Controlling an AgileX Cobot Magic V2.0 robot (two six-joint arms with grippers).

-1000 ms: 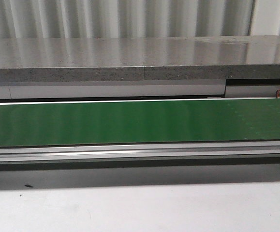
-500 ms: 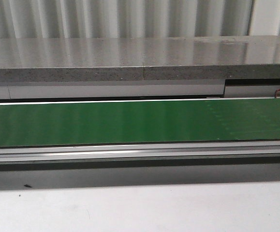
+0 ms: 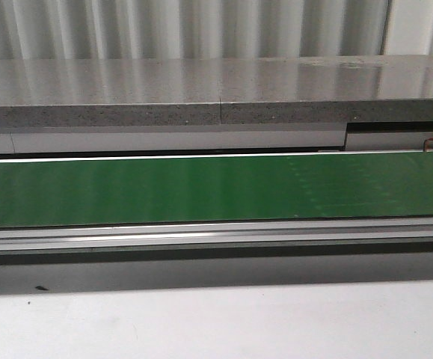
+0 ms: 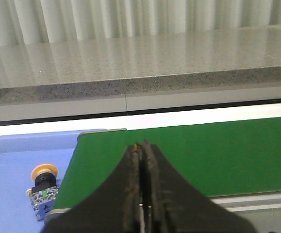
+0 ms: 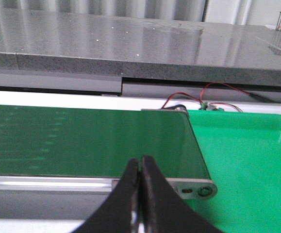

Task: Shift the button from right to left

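The button [image 4: 43,188], with its yellow-orange cap, black collar and blue-grey block, lies in a blue tray [image 4: 14,165] past the left end of the green conveyor belt [image 4: 203,155], seen in the left wrist view only. My left gripper [image 4: 142,145] is shut and empty, hovering over the belt's left end, to the right of the button. My right gripper [image 5: 140,160] is shut and empty over the belt's near edge by its right end [image 5: 130,141]. Neither gripper shows in the front view, where the belt [image 3: 201,191] carries nothing.
A green tray [image 5: 247,160] sits past the belt's right end, with nothing showing in it. A grey stone shelf [image 3: 216,90] runs behind the belt. An aluminium rail [image 3: 216,235] runs along its near edge. Red and black wires [image 5: 213,94] lie behind the green tray.
Faint light marks on the belt's right part have drifted leftward in the front view. My right gripper has come down a little and turned; nothing else has moved.
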